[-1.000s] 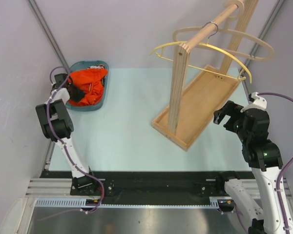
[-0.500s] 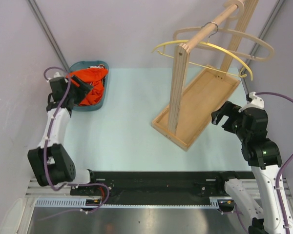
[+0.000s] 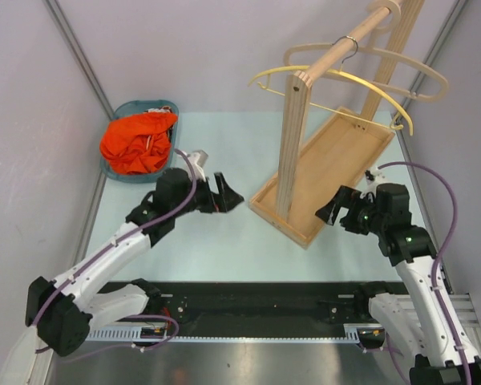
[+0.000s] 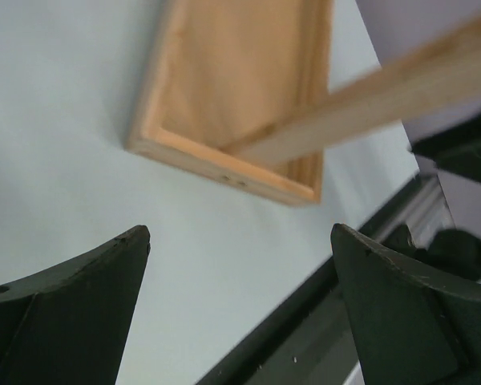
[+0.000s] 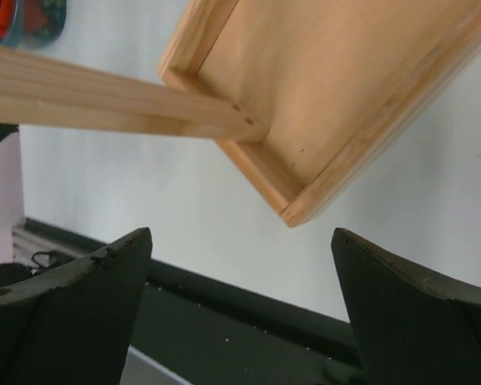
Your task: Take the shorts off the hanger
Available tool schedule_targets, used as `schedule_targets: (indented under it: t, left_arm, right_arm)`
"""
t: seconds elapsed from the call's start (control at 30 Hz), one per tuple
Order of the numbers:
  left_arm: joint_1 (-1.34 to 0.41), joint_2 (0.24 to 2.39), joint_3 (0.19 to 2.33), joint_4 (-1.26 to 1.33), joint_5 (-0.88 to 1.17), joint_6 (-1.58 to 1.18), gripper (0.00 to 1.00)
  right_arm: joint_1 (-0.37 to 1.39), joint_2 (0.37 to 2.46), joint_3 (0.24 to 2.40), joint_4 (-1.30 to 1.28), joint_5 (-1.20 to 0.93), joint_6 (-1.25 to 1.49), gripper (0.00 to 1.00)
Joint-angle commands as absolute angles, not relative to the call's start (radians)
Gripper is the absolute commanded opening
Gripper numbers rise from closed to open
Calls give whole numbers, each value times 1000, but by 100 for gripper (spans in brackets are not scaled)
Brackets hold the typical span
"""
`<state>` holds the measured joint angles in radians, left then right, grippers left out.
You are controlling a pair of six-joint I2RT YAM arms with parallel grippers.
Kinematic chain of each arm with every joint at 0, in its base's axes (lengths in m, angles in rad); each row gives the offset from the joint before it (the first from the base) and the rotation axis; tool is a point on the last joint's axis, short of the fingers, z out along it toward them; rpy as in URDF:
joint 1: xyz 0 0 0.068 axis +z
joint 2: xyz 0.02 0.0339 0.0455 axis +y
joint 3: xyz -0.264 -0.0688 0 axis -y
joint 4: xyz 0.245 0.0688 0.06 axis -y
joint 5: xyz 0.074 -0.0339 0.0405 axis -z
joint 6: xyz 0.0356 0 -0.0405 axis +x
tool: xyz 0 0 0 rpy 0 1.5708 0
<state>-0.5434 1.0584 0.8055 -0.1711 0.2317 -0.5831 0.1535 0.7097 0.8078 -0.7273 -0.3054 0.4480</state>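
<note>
Before me lies a pale mint table point(image 3: 216, 152). On its right half stands a wooden rack. Its base is a long shallow tray point(image 3: 341, 156) set slantwise, the near end toward the table's middle and the far end toward the right wall. One post point(image 3: 293, 144) rises from the tray's near end, another point(image 3: 394, 56) from its far end, and a round rail point(image 3: 325, 58) joins their tops. At the far left corner I see a teal basket point(image 3: 144, 103). A black rail point(image 3: 248, 298) runs along the table's near edge, with a metal sheet point(image 3: 224, 365) nearer still.
</note>
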Motion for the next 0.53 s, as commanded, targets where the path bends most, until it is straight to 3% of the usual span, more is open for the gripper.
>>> schedule_targets:
  t: [0.0, 0.27, 0.5]
  left_arm:
    - [-669, 908, 657, -5, 288, -560, 100]
    - [-785, 556, 272, 199, 396, -764, 100]
    - [-788, 282, 176, 262, 547, -853, 100]
  right_arm:
    - [192, 666, 706, -568, -488, 541, 100]
    - [236, 459, 427, -421, -514, 650, 100]
    - [258, 148, 103, -125, -698, 984, 100]
